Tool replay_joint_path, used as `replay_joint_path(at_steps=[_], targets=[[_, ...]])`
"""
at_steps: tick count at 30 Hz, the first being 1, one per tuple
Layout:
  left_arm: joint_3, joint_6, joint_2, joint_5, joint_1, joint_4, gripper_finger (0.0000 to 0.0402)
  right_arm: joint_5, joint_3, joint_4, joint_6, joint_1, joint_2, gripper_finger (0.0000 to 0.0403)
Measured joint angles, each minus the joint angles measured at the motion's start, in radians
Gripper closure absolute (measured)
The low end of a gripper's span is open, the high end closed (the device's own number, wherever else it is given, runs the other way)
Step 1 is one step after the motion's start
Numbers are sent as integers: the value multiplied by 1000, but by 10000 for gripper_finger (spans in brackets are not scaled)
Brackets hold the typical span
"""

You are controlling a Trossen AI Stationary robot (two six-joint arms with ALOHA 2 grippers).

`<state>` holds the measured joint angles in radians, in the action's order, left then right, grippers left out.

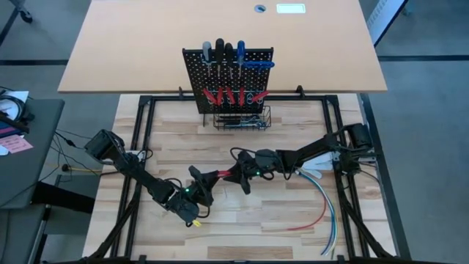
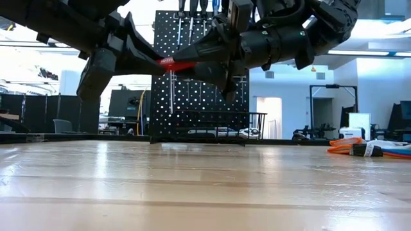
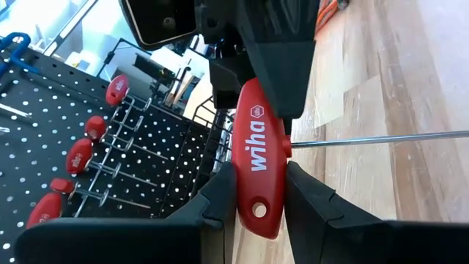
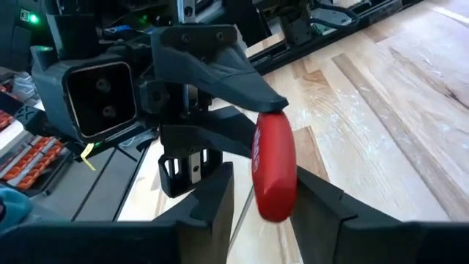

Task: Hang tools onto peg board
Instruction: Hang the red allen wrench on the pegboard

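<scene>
A red T-handle tool [image 3: 256, 147] with a thin steel shaft [image 3: 381, 138] hangs above the table's middle, between my two grippers. My left gripper [image 3: 258, 220] is shut on one end of its handle. My right gripper [image 4: 267, 202] faces it from the table's right. It is open, with a finger on either side of the handle's other end [image 4: 275, 183] and a gap showing beside one finger. The black peg board [image 1: 227, 73] stands at the far side. It carries screwdrivers [image 1: 223, 51] and a row of red-handled tools [image 1: 234, 95]. My left gripper pinches the red handle's end [image 3: 258, 209] between its two fingers [image 3: 220, 202]. The fingers come about level from the table's left and lie along the handle. The tool is lifted clear of the table, with its handle reaching toward my right gripper and its shaft pointing down toward the table.
A black wire basket [image 1: 242, 117] sits at the peg board's foot. Red, blue and white cables [image 1: 322, 202] lie on the table at the near right. A dark metal frame [image 1: 139, 132] runs along the table's edges. Bare wood [image 1: 242, 227] lies near the front edge.
</scene>
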<state>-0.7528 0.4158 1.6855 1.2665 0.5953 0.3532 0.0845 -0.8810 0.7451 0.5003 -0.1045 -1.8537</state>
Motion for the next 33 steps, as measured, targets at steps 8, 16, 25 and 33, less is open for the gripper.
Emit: replay_joint_path(at_steps=[8,16,25,33], targets=[[0,22,0,-7,18,3,328,0,0,10,5,10,3,274],[0,10,0,-4,18,5,327,8,0,6,23,10,3,297],[0,12,1,0,19,1,323,17,0,1,0,10,3,346],[0,-31,1,-34,19,-3,252,-8,0,14,-44,6,3,356]])
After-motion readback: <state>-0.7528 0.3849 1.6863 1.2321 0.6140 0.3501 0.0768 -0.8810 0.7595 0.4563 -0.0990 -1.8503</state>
